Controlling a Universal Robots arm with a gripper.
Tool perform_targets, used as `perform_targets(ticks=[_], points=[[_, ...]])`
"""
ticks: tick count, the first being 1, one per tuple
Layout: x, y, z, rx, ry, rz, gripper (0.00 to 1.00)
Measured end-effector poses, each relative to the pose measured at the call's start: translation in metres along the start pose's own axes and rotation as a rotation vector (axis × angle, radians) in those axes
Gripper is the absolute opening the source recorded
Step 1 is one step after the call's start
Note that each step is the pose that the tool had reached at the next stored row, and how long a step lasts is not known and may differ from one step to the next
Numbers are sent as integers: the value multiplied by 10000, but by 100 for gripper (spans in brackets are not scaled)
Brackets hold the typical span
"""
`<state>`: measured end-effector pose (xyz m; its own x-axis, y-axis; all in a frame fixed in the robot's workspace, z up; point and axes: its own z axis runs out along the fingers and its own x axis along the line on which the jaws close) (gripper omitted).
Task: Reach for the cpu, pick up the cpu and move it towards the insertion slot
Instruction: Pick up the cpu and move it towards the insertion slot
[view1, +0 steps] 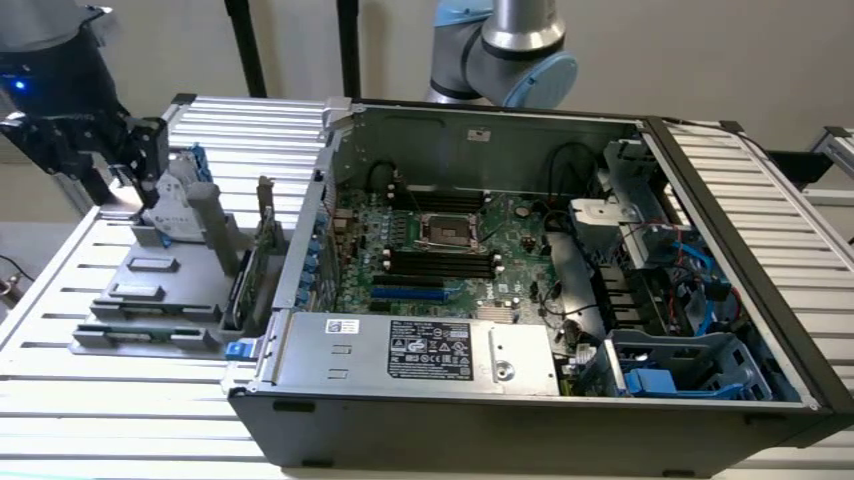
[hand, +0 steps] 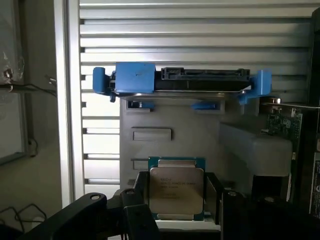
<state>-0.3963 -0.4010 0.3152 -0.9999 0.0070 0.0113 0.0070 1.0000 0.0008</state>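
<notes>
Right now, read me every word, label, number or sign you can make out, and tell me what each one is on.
No text is clear enough to quote.
cpu, metal top: lines of print, too blurred to read.
Black label on the silver box in the computer case: white print, too small to read.
White sticker on the same box: too small to read.

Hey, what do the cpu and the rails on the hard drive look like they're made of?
The cpu: silvery metal lid, dull sheen, with printed text, on a green board edge. The hard drive rails: probably moulded plastic, matte, uniform bright blue.
</notes>
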Motion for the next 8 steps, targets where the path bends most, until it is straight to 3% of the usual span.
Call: perform_targets(ticks=[8], points=[[-360, 3, -343, -8, 23, 0, 55]])
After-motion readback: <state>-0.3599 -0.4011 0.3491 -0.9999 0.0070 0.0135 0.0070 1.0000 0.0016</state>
